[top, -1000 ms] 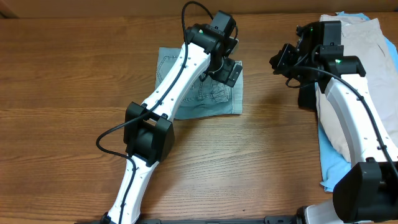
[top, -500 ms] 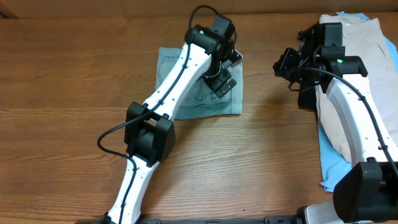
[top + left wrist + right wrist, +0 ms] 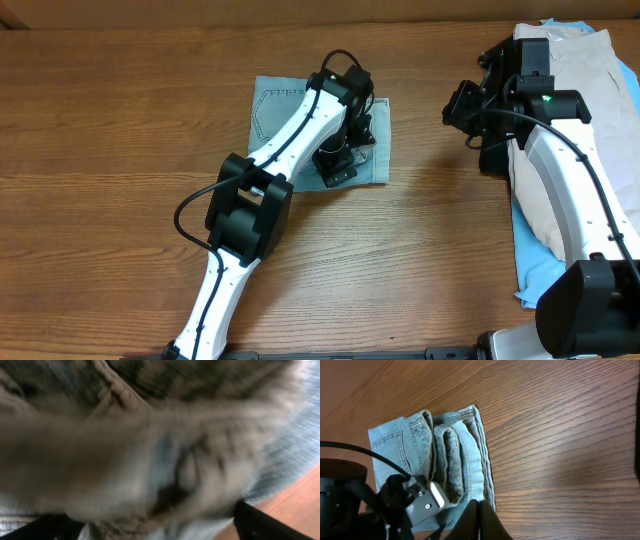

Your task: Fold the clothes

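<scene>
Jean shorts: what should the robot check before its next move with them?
1. The denim shorts are folded into a compact bundle: ok.
2. The whole bundle lies on the table, with nothing hanging over an edge: ok.
3. The left gripper is down on the shorts near their front edge: ok. Whether it is open or shut: still open, though the left wrist view is a blur of denim.
4. The right gripper is off the shorts, fingers together and empty: ok.
5. The pile of other clothes sits apart on the right and does not touch the shorts: ok.
</scene>
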Controlling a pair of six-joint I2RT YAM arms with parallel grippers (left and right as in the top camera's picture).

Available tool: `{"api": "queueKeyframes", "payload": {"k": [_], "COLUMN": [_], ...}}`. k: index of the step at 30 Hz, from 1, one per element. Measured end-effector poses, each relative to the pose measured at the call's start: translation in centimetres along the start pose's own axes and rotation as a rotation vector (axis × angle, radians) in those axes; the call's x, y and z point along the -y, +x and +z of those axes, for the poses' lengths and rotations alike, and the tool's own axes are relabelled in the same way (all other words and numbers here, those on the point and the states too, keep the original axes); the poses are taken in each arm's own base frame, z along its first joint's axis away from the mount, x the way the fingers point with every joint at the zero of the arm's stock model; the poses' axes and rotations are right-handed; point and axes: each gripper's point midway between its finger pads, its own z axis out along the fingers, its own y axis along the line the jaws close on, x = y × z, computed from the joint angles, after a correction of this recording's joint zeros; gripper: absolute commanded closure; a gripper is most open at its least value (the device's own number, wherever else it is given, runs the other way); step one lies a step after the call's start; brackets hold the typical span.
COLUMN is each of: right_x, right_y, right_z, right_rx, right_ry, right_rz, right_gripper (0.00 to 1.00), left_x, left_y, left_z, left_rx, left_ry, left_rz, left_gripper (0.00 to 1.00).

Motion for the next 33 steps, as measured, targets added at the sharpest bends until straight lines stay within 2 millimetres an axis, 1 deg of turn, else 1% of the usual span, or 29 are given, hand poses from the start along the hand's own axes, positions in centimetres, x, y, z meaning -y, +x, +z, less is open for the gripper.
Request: {"api": "queueKeyframes", "payload": {"k": [3,4,5,7,9,10,13,15,17,19,20,21,23,24,29,31,33], "right_x": [0.0,0.0,0.1,0.1,0.1,0.1,0.1,0.1,0.1,0.1,0.1,0.1,0.1,0.1,0.1,0.1,0.1], "right_y": [0.0,0.0,0.0,0.1,0.0,0.1,0.0,0.0,0.0,0.0,0.1,0.1,0.0,0.0,0.0,0.0,0.0], "right_z": [0.0,0.0,0.0,0.0,0.0,0.0,0.0,0.0,0.0,0.0,0.0,0.0,0.0,0.0,0.0,0.0,0.0], "right_rx": [0.001,0.001,0.000,-0.002,-0.001,-0.002,-0.001,-0.001,-0.002,-0.001,-0.002,-0.002,-0.001,-0.001,-0.001,-0.001,0.000], "right_ry": [0.002,0.003,0.003,0.004,0.004,0.004,0.004,0.004,0.003,0.004,0.004,0.004,0.003,0.004,0.003,0.003,0.003], "right_rz": [0.000,0.000,0.001,0.000,0.001,0.001,0.001,0.001,0.001,0.001,0.001,0.001,0.001,0.001,0.001,0.001,0.001], "right_gripper": [0.96,0.96,0.96,0.96,0.96,0.96,0.96,0.96,0.95,0.95,0.95,0.95,0.95,0.95,0.95,0.95,0.95], "left_x": [-0.8,-1.1,-1.5,-1.9,-2.6,-2.8,-4.0,-5.3,-7.2,-9.9,-11.9,-12.7,-15.9,-17.8,-24.1,-26.2,-28.1], "left_y": [-0.3,-0.4,-0.4,-0.5,-0.5,-0.5,-0.5,-0.2,0.8,2.9,4.7,5.6,8.9,10.9,18.8,21.4,23.4], "left_z": [0.8,0.8,0.9,0.9,0.9,1.0,0.9,0.9,1.0,1.2,1.4,1.4,1.7,1.8,2.4,2.5,2.6], "left_rx": [0.012,0.020,0.032,0.050,0.070,0.080,0.115,0.141,0.165,0.178,0.185,0.187,0.206,0.220,0.292,0.336,0.396], "left_ry": [-0.039,-0.055,-0.073,-0.091,-0.115,-0.121,-0.137,-0.140,-0.137,-0.133,-0.126,-0.126,-0.122,-0.125,-0.169,-0.188,-0.198], "left_rz": [-0.004,-0.012,-0.024,-0.061,-0.111,-0.141,-0.263,-0.377,-0.532,-0.709,-0.838,-0.886,-1.052,-1.137,-1.398,-1.477,-1.540], "left_gripper": [0.32,0.39,0.49,0.61,0.66,0.71,0.81,0.86,0.87,0.89,0.91,0.92,0.94,0.95,0.96,0.96,0.95]}}
